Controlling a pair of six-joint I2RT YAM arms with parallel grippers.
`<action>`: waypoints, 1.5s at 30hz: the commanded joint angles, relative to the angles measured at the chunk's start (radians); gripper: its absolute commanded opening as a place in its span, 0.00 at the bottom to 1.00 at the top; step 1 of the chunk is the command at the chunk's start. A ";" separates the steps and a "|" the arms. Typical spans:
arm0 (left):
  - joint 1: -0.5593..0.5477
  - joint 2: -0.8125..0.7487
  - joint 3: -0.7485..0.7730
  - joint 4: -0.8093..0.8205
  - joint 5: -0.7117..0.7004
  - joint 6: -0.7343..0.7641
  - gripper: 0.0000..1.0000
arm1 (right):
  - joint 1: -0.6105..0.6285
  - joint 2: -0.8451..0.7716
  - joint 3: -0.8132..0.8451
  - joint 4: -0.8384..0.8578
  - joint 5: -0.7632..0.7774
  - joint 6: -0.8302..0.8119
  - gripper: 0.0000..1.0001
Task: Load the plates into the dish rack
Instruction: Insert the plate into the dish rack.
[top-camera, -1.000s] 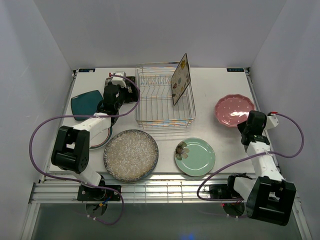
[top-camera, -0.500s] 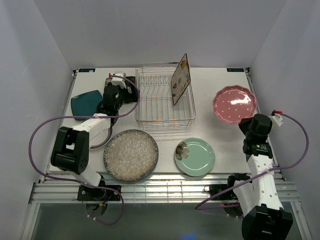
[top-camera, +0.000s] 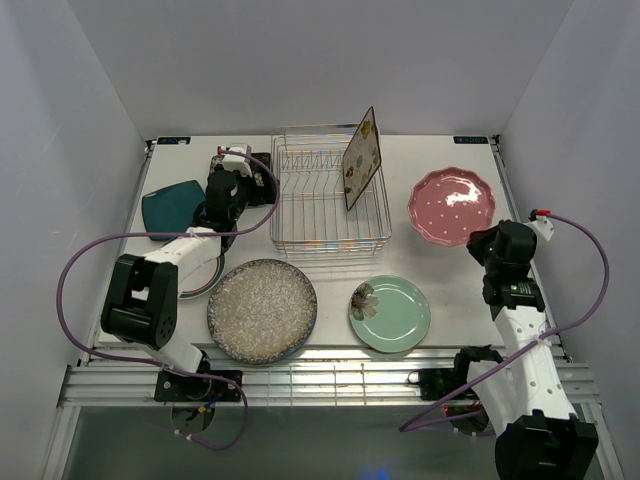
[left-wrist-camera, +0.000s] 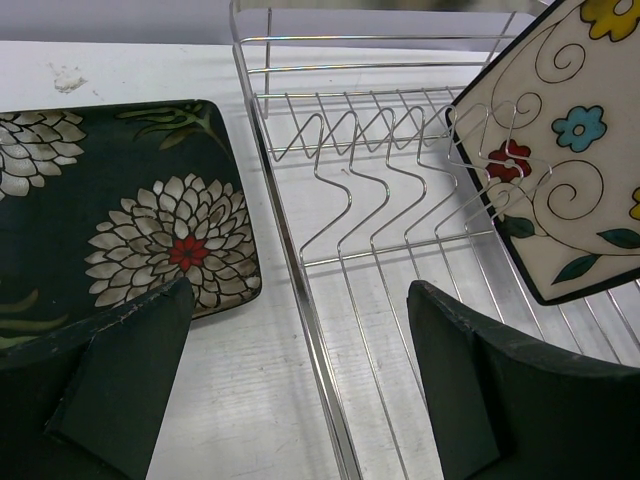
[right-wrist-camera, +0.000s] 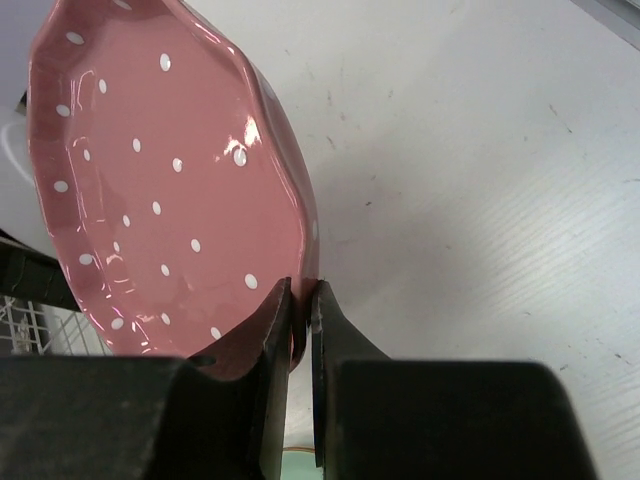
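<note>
My right fingers pinch rim of pink white-dotted scalloped plate, tilted clear of white tabletop, right of silver wire dish rack. I judge edge grip suits slotting between tines. My left fingers wide apart beside rack, holding nothing. One cream floral square plate already racked upright.

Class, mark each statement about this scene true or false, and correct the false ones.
1. The right gripper is shut on the pink dotted plate at its rim. True.
2. The dish rack holds no plate. False: the cream floral square plate stands in it.
3. The left gripper is open. True.
4. The mint green plate sits in the rack. False: it lies on the table, in front of the rack.
</note>
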 joint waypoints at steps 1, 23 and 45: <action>-0.003 -0.056 -0.007 0.023 -0.011 0.008 0.98 | 0.055 -0.004 0.144 0.189 0.027 0.012 0.08; -0.003 -0.070 -0.010 0.026 -0.013 0.015 0.98 | 0.470 0.157 0.357 0.209 0.342 -0.069 0.08; -0.003 -0.078 -0.016 0.029 -0.013 0.008 0.98 | 0.788 0.582 0.800 0.172 0.728 -0.270 0.08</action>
